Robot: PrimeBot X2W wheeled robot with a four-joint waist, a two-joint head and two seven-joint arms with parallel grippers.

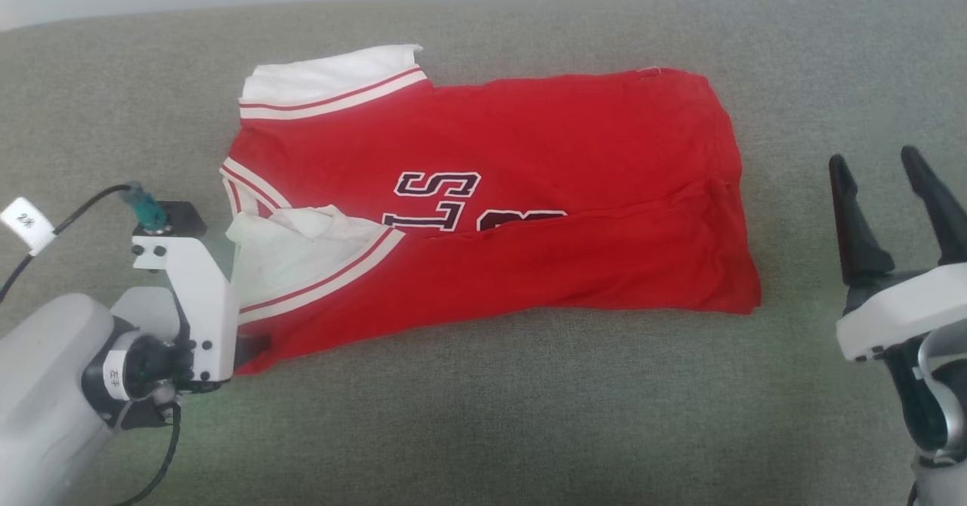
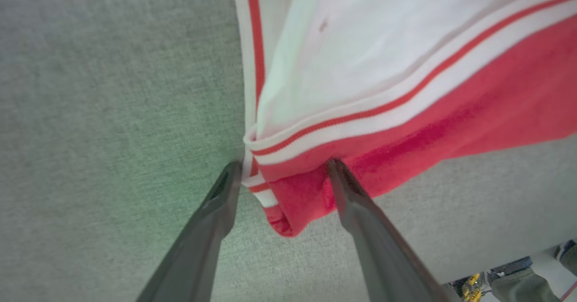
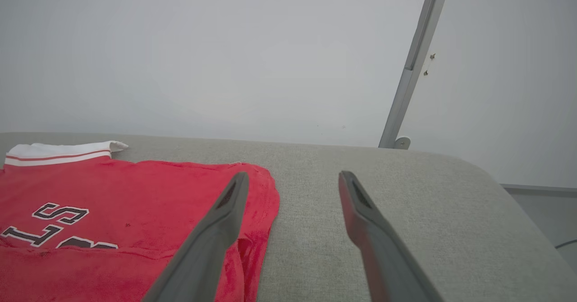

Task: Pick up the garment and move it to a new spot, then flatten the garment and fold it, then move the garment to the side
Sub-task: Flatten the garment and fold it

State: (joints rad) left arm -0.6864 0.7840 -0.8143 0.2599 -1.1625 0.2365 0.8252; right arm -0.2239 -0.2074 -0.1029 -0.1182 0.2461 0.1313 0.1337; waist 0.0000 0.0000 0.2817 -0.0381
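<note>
The garment (image 1: 491, 211) lies partly folded on the grey padded surface (image 1: 529, 415), its long axis running left to right, with its near-left corner between the spread, unclenched jaws of the left gripper (image 2: 281, 167), while the right gripper (image 1: 880, 162), jaws also released, stands apart beyond its right end.

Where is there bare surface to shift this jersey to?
Free: the wide strip of grey padded surface nearer than the jersey, the band beyond its far edge, and the gap between its right hem and the right gripper. Crowded: its near-left corner, straddled by the left gripper.
</note>
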